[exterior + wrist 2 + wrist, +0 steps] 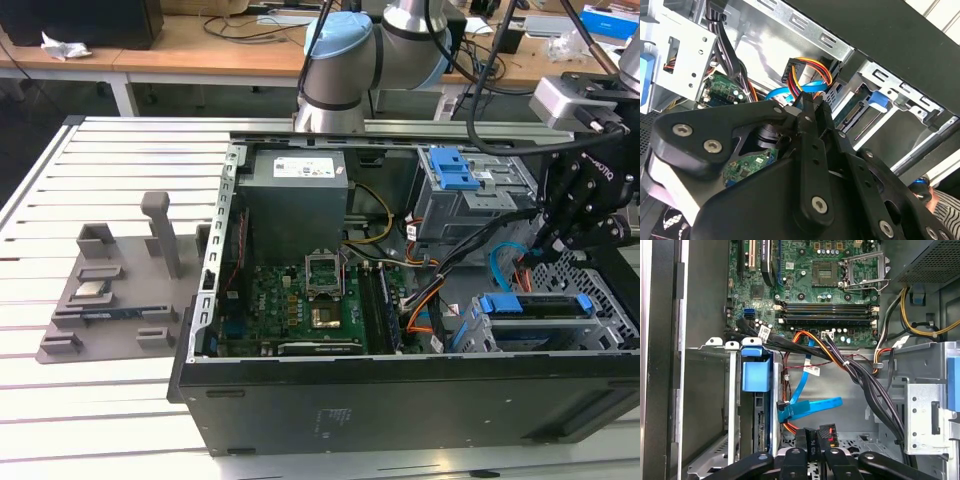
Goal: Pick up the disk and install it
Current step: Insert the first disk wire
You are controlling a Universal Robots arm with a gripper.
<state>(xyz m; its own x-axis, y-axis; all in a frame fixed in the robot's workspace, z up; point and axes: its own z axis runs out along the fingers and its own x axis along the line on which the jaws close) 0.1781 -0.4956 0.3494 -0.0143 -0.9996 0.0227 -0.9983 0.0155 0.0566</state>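
At the near edge of the open black computer case [400,400], the silver-grey disk with blue plastic rails [535,305] sits slotted in the metal drive cage [610,320], seen edge-on in the first wrist view [760,425]. Just beside it the black tool [545,245] hangs inside the case, its fingers [795,460] clenched together with their tips at a black cable plug [815,440]; I cannot tell whether they pinch it. To the left lie the green motherboard [290,300] and the large grey box [295,200], all on the slatted white bench [120,160]
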